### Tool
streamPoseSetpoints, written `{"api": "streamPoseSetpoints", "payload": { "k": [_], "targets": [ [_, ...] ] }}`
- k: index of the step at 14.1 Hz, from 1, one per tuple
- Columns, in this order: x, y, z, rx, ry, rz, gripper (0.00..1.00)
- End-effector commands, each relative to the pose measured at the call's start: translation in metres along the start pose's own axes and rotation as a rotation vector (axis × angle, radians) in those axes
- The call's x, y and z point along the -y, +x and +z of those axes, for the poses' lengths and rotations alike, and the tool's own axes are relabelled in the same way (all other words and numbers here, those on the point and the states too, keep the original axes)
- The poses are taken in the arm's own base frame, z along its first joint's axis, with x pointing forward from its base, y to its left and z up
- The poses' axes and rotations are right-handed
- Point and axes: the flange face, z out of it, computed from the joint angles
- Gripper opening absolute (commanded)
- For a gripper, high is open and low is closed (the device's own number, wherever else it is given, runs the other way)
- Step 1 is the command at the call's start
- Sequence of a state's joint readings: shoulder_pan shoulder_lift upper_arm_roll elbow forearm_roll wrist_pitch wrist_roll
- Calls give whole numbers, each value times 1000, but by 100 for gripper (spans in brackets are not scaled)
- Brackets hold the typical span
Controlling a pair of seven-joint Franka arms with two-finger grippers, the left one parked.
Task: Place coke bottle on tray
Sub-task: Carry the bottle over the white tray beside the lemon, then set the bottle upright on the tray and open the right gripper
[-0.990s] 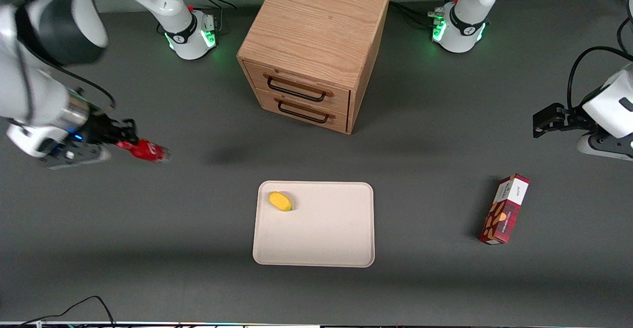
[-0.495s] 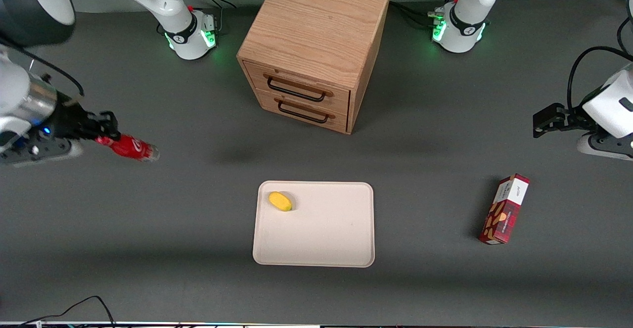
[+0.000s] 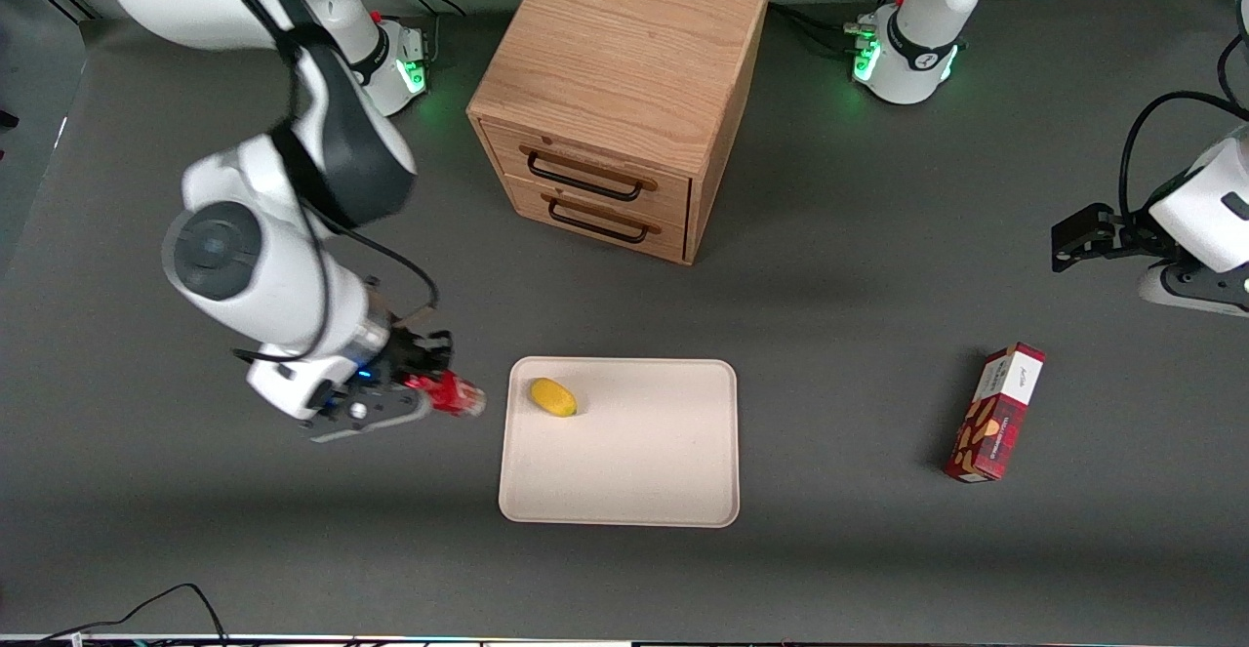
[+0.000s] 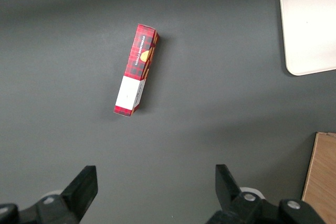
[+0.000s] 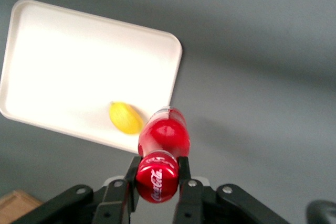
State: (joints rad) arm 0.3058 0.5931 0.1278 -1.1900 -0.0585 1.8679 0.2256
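Room: tray (image 3: 634, 471) mostly bare; a yellow fruit (image 3: 552, 397) lay near one corner.
Hand: hand (image 3: 426, 388) clamped the coke bottle (image 3: 454, 397), just beside the tray's rim.

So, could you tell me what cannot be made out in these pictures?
- Front view: the gripper and arm cover the coke bottle except its base end.
- Right wrist view: the bottle hides part of the tray rim.
- Left wrist view: the tray is cut off by the edge; the carton print is too small to read.
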Motion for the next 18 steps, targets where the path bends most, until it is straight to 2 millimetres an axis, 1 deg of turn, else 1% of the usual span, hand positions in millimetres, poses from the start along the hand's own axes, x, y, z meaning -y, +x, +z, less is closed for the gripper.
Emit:
{"api": "streamPoseSetpoints", "payload": {
  "k": [1, 2, 4, 5, 6, 8, 10, 12, 13, 14, 16, 17, 18],
  "targets": [
    [19, 23, 26, -83, -22, -1, 0],
    [20, 30, 42, -108, -14, -7, 0],
    [21, 39, 67, -126, -1, -10, 0],
    [22, 41, 74, -142, 4, -12, 0],
    [22, 43, 88, -146, 6, -13, 0],
    [33, 43, 109, -152, 14, -25, 0],
    [38, 41, 119, -144, 15, -28, 0],
    [39, 41, 126, -137, 14, -31, 0],
    [41, 40, 126, -137, 14, -35, 6],
    [40, 41, 126, -138, 14, -32, 26],
    [40, 41, 126, -142, 14, -36, 73],
    [38, 42, 126, -145, 14, -38, 100],
    [39, 42, 128, -147, 15, -36, 100]
  ]
}}
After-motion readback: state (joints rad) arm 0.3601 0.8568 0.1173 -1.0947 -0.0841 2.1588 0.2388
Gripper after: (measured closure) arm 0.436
